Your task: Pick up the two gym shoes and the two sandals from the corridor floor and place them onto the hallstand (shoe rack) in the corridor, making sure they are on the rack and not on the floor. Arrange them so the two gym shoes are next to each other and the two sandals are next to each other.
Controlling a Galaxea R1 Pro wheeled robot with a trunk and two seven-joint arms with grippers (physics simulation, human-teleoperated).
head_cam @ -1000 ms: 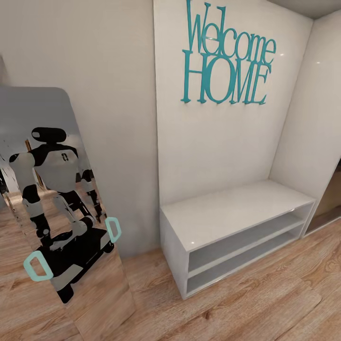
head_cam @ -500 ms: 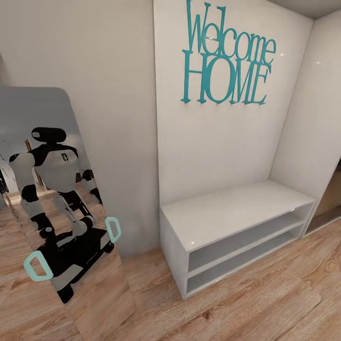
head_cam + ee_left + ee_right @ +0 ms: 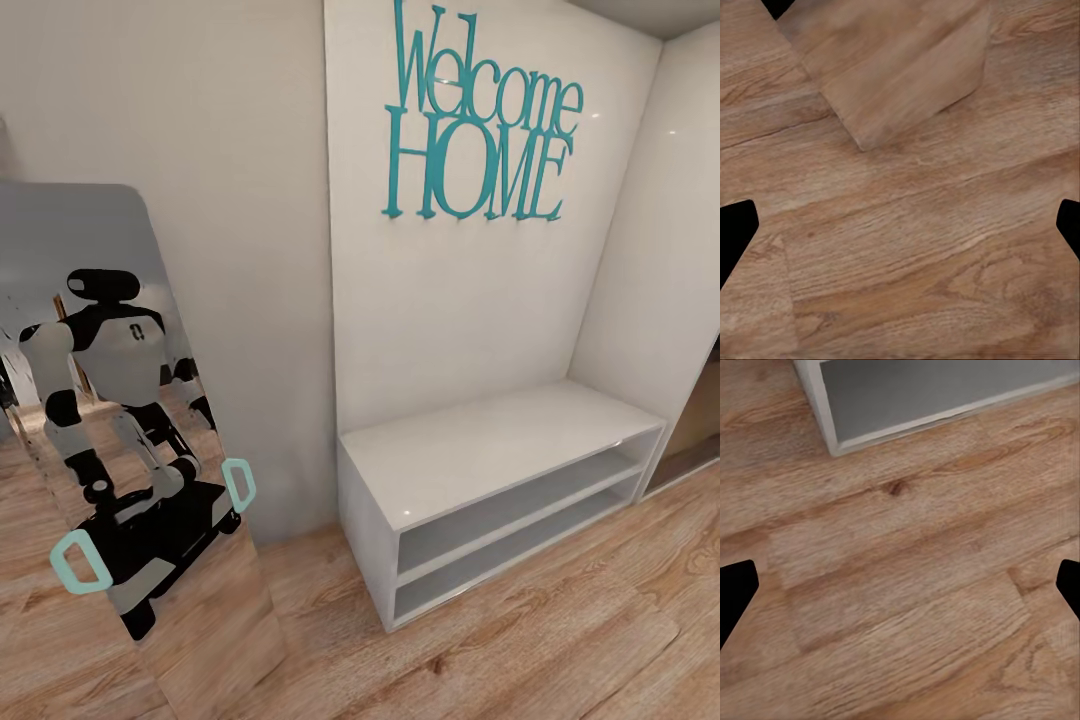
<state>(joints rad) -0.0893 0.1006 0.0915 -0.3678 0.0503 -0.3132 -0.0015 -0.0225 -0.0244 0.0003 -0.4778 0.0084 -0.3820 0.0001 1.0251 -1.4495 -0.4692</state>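
Grippers first: left gripper [image 3: 900, 225] sits with fingertips wide apart at the edges of its wrist view, nothing between them, bare wood floor [image 3: 915, 247] below. Right gripper [image 3: 900, 585] likewise spread and empty, over floor planks, with the lower corner of a white bench [image 3: 832, 435] ahead of it. Head view: low white two-shelf bench [image 3: 500, 450] in a wall niche under a teal "Welcome HOME" sign [image 3: 480, 115], shelves and worktop bare; a leaning mirror [image 3: 130, 420] on the robot's left side reflects the robot itself. This bench has no upper shelves or tall back panel with shelves, but is probably the shoe rack meant by the task. Sneakers and sandals are not anywhere in these frames, so their place relative to either gripper cannot be told; the robot seems to be in transit or searching. Handling judgement from the task alone: sneakers should be light, with soft uppers and a stiffer sole and heel, so pinching across the heel collar or side wall looks safest; laces could snag. Leather sandals likely flatter and floppier, so grip on the strap or across the sole edge. Smooth floor may let a shoe slide when nudged.
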